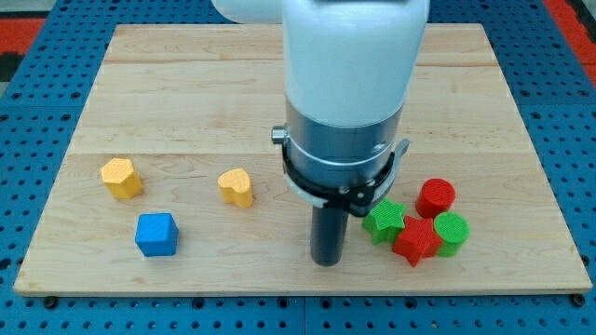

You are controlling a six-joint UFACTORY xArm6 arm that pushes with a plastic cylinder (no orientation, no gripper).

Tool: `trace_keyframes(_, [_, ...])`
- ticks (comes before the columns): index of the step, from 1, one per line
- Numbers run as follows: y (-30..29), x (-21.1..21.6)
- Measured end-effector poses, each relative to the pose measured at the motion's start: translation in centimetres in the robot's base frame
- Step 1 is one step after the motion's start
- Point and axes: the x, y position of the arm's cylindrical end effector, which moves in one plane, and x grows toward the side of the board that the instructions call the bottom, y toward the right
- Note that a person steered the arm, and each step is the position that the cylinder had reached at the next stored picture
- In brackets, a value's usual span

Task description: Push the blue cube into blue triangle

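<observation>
The blue cube [155,234] sits near the view's bottom left of the wooden board [186,84]. No blue triangle shows in this view; the arm's white and grey body hides the board's middle. My tip [326,261] rests on the board near the view's bottom centre, well to the right of the blue cube and just left of the green star [383,221].
A yellow hexagon block [121,177] lies above the blue cube. A yellow heart block [237,187] lies left of my tip. At the view's right are a red cylinder [435,197], a red star [416,240] and a green cylinder [453,233].
</observation>
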Motion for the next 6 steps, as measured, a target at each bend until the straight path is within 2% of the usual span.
trace_keyframes(1, [-1.2,2.5])
trace_keyframes(2, [-4.0,2.5])
trace_keyframes(5, [-25.7,0.2])
trace_keyframes(6, [-25.7,-1.8])
